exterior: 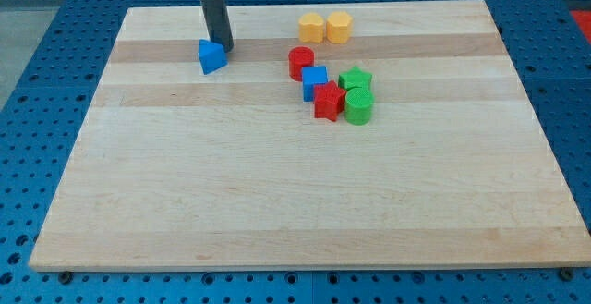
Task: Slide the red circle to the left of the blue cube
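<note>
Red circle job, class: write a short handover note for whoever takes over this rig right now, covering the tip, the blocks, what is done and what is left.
My tip rests on the board at the view's top left, touching the blue wedge-shaped block, well away from the cluster.
The red circle sits just above and left of the blue cube, touching it.
The red star, green star and green cylinder crowd the cube's lower right. Two yellow blocks lie above.
Done: nothing clear yet.
Left: bring the tip over and nudge the circle down to the cube's left.

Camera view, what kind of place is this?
Probably a robotics lab bench: a wooden board on a blue perforated table, small coloured blocks like the red circle, and my tip.
</note>
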